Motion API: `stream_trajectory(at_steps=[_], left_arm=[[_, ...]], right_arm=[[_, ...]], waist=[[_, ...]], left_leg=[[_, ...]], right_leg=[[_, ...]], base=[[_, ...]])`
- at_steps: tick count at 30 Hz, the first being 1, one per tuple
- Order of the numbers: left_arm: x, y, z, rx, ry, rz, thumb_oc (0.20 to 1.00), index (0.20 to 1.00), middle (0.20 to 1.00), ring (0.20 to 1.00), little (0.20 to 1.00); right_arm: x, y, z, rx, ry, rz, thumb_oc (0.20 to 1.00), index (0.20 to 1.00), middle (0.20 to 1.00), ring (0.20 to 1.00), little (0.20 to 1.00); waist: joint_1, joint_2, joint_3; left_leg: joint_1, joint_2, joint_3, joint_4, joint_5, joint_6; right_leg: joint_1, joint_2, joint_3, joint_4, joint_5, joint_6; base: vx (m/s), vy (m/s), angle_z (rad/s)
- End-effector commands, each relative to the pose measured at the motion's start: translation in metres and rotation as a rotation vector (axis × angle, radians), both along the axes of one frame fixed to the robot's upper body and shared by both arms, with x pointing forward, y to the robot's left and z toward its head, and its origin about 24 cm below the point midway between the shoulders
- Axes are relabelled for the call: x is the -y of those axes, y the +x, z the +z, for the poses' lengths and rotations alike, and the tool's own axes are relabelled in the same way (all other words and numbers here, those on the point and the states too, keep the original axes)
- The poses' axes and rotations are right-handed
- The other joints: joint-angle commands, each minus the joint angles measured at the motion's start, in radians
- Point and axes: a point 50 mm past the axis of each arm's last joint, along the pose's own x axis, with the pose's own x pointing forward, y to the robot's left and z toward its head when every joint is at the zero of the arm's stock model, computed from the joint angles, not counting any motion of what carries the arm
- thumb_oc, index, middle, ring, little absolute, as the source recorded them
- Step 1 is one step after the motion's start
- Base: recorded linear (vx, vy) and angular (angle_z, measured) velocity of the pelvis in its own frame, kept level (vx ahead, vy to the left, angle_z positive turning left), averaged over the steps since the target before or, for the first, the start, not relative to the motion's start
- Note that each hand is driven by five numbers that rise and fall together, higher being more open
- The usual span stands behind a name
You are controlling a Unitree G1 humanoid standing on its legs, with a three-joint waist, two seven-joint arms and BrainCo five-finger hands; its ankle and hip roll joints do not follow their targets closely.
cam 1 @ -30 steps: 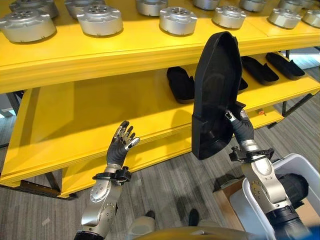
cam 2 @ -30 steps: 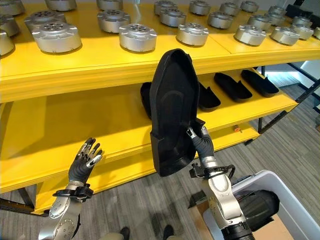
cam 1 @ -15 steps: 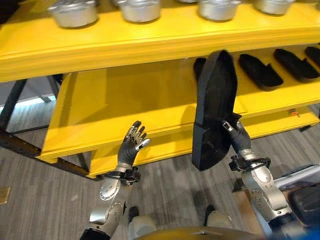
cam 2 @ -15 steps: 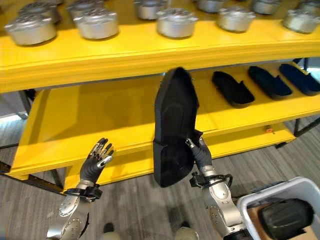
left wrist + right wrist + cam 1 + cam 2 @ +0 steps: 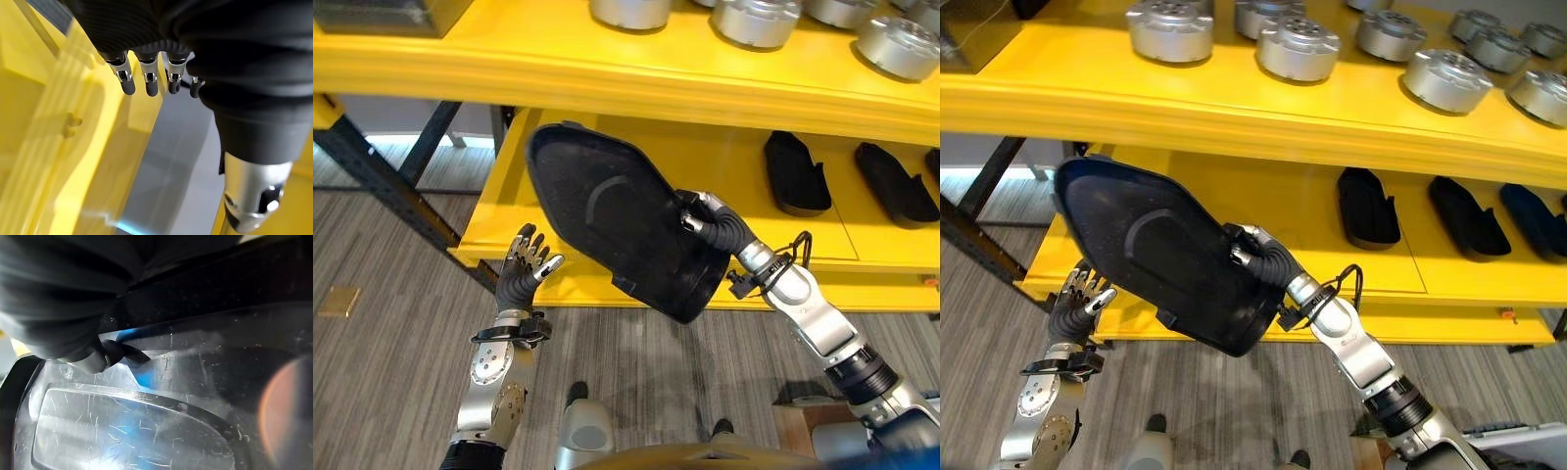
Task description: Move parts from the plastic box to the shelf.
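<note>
While your right hand (image 5: pixel 710 223) curls its fingers and thumb over the edge of the large black part (image 5: pixel 617 230), that part hangs in the air in front of the yellow shelf (image 5: pixel 636 88), clear of every board. You can see it tilted, its narrow rounded end pointing up and to your left, its broader end low by the wrist. It overlaps the front edge of the lower shelf board (image 5: pixel 705 176) without resting on it. In the right wrist view the scratched inner face of the part (image 5: pixel 146 421) sits right against the hand, with one dark fingertip (image 5: pixel 122 354) pressed on it.

Your left hand (image 5: pixel 521 274) is raised below and just beside the part's narrow end, apart from it, fingers straight and slightly spread, holding nothing.

On the lower board, to your right, lie similar black parts (image 5: pixel 797 174) side by side. Round silver parts (image 5: pixel 1298 47) stand in rows on the top board.
</note>
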Motion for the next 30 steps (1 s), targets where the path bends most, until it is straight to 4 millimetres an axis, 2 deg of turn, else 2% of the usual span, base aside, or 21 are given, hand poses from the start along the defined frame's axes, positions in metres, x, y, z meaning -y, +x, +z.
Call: stream_trajectory(at_steps=[1,3,4,6,9,11,14,17,20,25,30], left_arm=[[-0.001,0.001,0.019,0.106,0.067,0.001,1.000,1.000,1.000,1.000,1.000],[0.000,0.001,0.020,0.109,0.066,-0.006,1.000,1.000,1.000,1.000,1.000],[0.002,0.002,0.020,0.107,0.064,-0.017,1.000,1.000,1.000,1.000,1.000],[0.004,0.001,0.019,0.106,0.052,-0.030,1.000,1.000,1.000,1.000,1.000],[0.010,0.002,0.020,0.102,0.025,-0.080,1.000,1.000,1.000,1.000,1.000],[0.011,0.004,0.022,0.107,0.021,-0.092,1.000,1.000,1.000,1.000,1.000],[0.016,0.008,0.025,0.113,0.018,-0.130,1.000,1.000,1.000,1.000,1.000],[0.018,0.011,0.026,0.111,0.016,-0.149,1.000,1.000,1.000,1.000,1.000],[0.018,0.010,0.025,0.106,0.014,-0.159,1.000,1.000,1.000,1.000,1.000],[0.023,0.013,0.026,0.102,0.007,-0.200,1.000,1.000,1.000,1.000,1.000],[0.031,0.021,0.029,0.102,0.027,-0.245,1.000,1.000,1.000,1.000,1.000]], right_arm=[[0.008,0.002,0.012,0.087,0.001,-0.020,0.200,0.200,0.200,0.200,0.200],[0.011,0.011,0.012,0.080,-0.014,-0.057,0.200,0.200,0.200,0.200,0.200],[0.016,0.023,0.013,0.069,-0.008,-0.111,0.200,0.200,0.200,0.200,0.200],[0.018,0.036,0.020,0.080,0.006,-0.162,0.200,0.200,0.200,0.200,0.200],[0.022,0.078,0.055,0.089,0.130,-0.316,0.200,0.200,0.200,0.200,0.200],[0.023,0.087,0.068,0.095,0.181,-0.360,0.200,0.200,0.200,0.200,0.200],[0.029,0.106,0.101,0.105,0.297,-0.448,0.200,0.200,0.200,0.200,0.200],[0.026,0.114,0.120,0.106,0.363,-0.472,0.200,0.200,0.200,0.200,0.200],[0.026,0.121,0.127,0.071,0.418,-0.492,0.200,0.200,0.200,0.200,0.200],[0.045,0.134,0.134,-0.019,0.567,-0.592,0.200,0.200,0.200,0.200,0.200],[0.068,0.142,0.135,-0.107,0.666,-0.700,0.200,0.200,0.200,0.200,0.200]], waist=[[0.004,0.030,-0.048],[0.012,0.026,-0.042],[0.023,0.027,-0.033],[0.033,0.029,-0.023],[0.054,0.040,0.005],[0.057,0.045,0.011],[0.063,0.061,0.027],[0.067,0.069,0.032],[0.072,0.071,0.025],[0.089,0.078,0.021],[0.114,0.096,0.042]], left_leg=[[0.046,0.020,-0.003,-0.054,0.040,0.035],[0.044,0.023,-0.005,-0.056,0.041,0.034],[0.042,0.026,-0.004,-0.058,0.043,0.033],[0.043,0.029,-0.002,-0.061,0.046,0.032],[0.045,0.045,0.017,-0.086,0.065,0.031],[0.045,0.049,0.021,-0.096,0.072,0.030],[0.029,0.051,0.020,-0.100,0.082,0.030],[0.021,0.049,0.021,-0.099,0.083,0.031],[0.019,0.046,0.022,-0.109,0.087,0.033],[-0.012,0.029,0.006,-0.101,0.086,0.035],[-0.059,0.009,-0.015,-0.052,0.074,0.037]], right_leg=[[-0.042,0.015,0.034,0.210,-0.056,-0.021],[-0.045,0.019,0.033,0.209,-0.056,-0.020],[-0.049,0.024,0.031,0.209,-0.056,-0.020],[-0.055,0.027,0.033,0.210,-0.055,-0.020],[-0.089,0.038,0.045,0.215,-0.039,-0.018],[-0.098,0.043,0.046,0.213,-0.035,-0.018],[-0.115,0.047,0.045,0.211,-0.032,-0.018],[-0.121,0.047,0.046,0.206,-0.027,-0.018],[-0.120,0.045,0.042,0.192,-0.017,-0.015],[-0.126,0.036,0.027,0.184,-0.007,-0.011],[-0.142,0.022,0.013,0.206,-0.015,-0.011]], base=[[0.01,-0.032,0.10],[0.00,-0.038,-0.01],[-0.02,-0.036,-0.02],[-0.02,-0.012,0.00],[-0.06,-0.016,-0.05],[-0.05,-0.004,-0.10],[-0.04,-0.008,-0.09],[-0.01,-0.001,-0.01],[0.00,0.000,0.00],[0.00,0.001,0.05],[-0.02,0.006,0.15]])
